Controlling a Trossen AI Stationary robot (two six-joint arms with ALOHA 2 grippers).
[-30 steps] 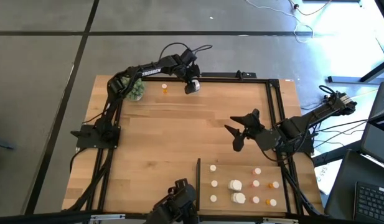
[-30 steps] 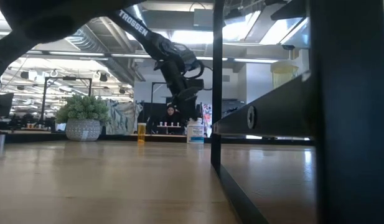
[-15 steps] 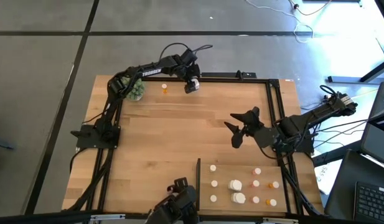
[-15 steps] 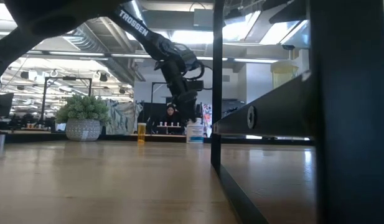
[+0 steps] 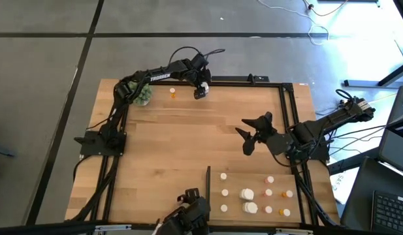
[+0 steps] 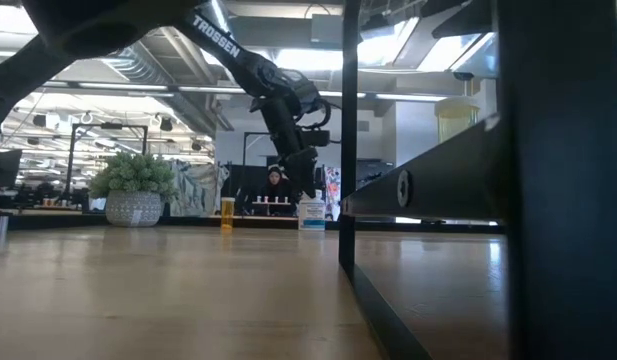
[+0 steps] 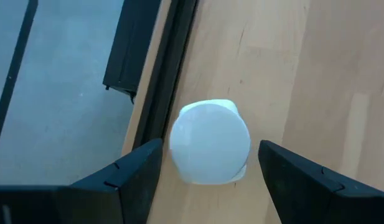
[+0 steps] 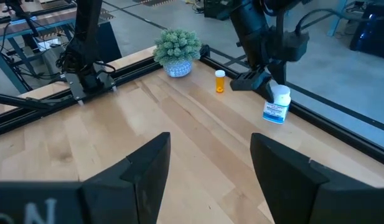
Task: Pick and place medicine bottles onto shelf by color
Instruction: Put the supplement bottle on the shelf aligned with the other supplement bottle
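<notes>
Tabletop [image 5: 181, 143] layout unchanged; left pincer [image 5: 200, 93] edged back, fingers apart astride white bottle [image 7: 210, 150]; right pincer [image 5: 248, 138] spread, idle.

The right end effector [image 8: 207, 171] shows its two dark fingers spread apart over the wooden bench [image 8: 179, 137]; farther off, the left end effector [image 8: 261, 79] hangs just above a white medicine bottle [image 8: 277, 104]; an orange bottle [image 8: 220, 81] stands near a potted green plant [image 8: 177, 52].

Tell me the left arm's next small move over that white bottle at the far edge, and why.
Probably lower a little further, then close. The left gripper is open, with the white bottle centred between its fingers but not touched on either side. In the low view the bottle stands upright on the table, the gripper just above it.
</notes>
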